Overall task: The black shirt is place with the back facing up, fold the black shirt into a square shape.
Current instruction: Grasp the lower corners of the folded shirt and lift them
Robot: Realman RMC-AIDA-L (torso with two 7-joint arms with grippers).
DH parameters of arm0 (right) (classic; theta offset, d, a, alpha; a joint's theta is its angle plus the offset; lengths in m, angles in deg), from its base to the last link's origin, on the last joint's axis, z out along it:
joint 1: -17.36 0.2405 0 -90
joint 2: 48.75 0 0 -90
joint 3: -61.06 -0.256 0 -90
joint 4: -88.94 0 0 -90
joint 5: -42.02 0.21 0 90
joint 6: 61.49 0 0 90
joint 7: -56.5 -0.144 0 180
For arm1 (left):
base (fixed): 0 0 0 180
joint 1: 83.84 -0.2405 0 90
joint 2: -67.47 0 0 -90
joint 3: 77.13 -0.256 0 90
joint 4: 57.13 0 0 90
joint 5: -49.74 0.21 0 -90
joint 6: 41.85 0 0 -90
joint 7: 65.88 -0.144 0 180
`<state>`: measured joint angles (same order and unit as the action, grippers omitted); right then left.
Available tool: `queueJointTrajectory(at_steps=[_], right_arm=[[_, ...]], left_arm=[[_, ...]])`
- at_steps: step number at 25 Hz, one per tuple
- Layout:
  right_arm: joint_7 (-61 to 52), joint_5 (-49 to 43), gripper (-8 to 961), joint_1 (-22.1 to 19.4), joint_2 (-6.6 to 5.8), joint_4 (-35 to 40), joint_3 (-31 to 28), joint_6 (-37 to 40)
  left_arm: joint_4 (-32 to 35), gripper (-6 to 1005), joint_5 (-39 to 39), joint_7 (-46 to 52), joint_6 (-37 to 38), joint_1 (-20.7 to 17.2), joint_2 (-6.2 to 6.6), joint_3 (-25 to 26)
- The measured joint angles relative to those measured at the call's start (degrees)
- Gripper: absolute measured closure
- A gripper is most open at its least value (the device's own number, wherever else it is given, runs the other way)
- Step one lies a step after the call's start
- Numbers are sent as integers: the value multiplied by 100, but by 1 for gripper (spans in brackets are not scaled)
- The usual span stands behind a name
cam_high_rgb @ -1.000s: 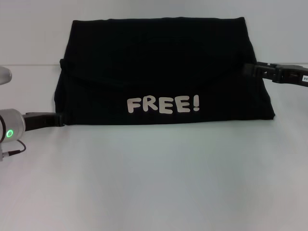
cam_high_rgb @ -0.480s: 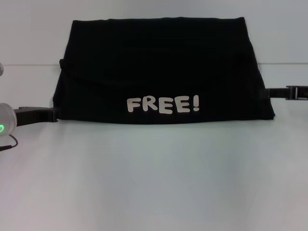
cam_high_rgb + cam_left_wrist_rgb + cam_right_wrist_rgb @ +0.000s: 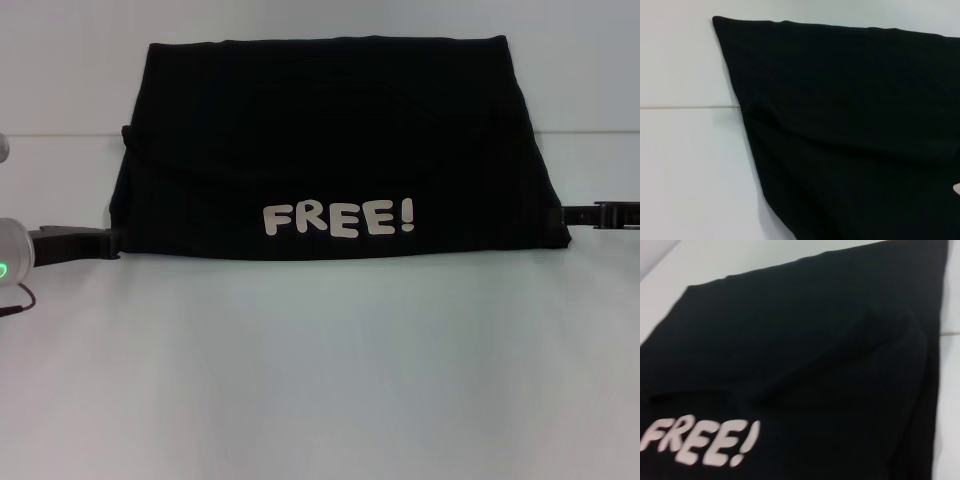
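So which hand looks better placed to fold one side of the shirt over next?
Probably the left hand: its tip sits right at the near left corner of the black shirt. The right hand meets the right edge slightly higher, though it's nearly as well placed.

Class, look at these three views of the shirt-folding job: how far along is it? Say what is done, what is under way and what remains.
Done: the black shirt lies folded into a wide band on the white table, "FREE!" facing up. Under way: the left gripper sits at its near left corner and the right gripper at its right edge; neither grip is visible. Left: it is wider than deep, so probably another sideways fold to make a square.
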<state>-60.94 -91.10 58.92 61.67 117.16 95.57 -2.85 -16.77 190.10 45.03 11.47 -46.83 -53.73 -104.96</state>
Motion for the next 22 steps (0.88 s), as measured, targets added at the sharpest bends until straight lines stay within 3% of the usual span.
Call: queueJointTrajectory(at_steps=[9, 22], right_arm=[[11, -3, 277, 208, 223, -364, 624, -1025], [88, 22, 316, 207, 321, -420, 683, -1131]], left_arm=[[-15, 999, 1, 0, -53, 15, 10, -3], [-28, 999, 4, -26, -88, 26, 9, -2]])
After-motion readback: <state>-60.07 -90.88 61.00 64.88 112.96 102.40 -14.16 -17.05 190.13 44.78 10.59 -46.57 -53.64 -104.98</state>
